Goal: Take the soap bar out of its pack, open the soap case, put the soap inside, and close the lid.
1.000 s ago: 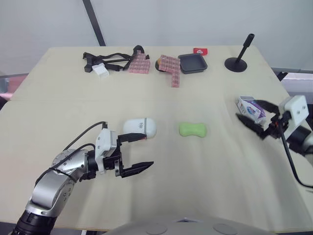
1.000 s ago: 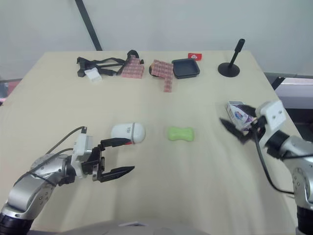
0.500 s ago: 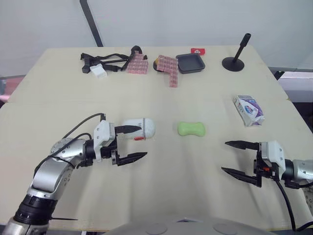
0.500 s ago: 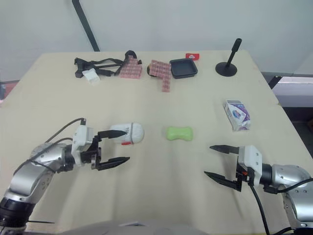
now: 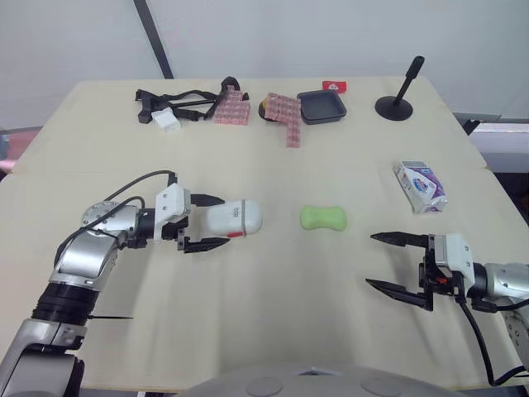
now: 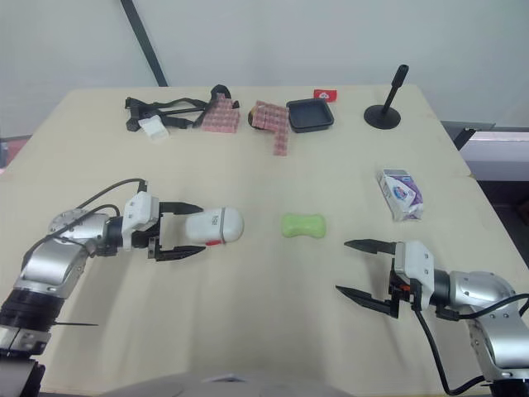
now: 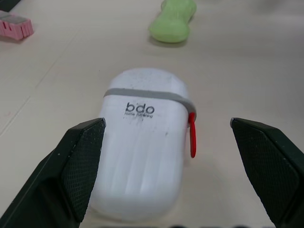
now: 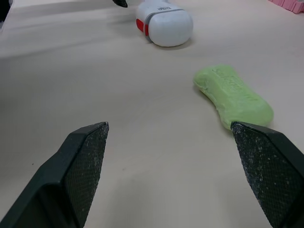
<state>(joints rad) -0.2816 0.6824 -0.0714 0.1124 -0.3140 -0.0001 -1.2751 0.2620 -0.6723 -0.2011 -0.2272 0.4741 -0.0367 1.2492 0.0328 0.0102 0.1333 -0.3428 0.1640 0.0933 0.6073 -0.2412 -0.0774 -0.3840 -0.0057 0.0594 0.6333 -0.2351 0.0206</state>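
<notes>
The table (image 5: 273,331) carries the closed white soap case (image 5: 240,217), its long axis in line with the left gripper (image 5: 223,220), whose spread fingers straddle its near end. The unwrapped green soap bar (image 5: 323,218) lies just beyond, nearer the empty, released right gripper (image 5: 372,259).

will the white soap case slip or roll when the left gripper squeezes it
The soap case looks like smooth, rounded hard plastic, so it may slip from the open left gripper as it closes. It lies flat on its broad face, so it would probably slide rather than roll.

Left pincer (image 5: 225,220) spread wide, right pincer (image 5: 370,260) spread wide
</notes>
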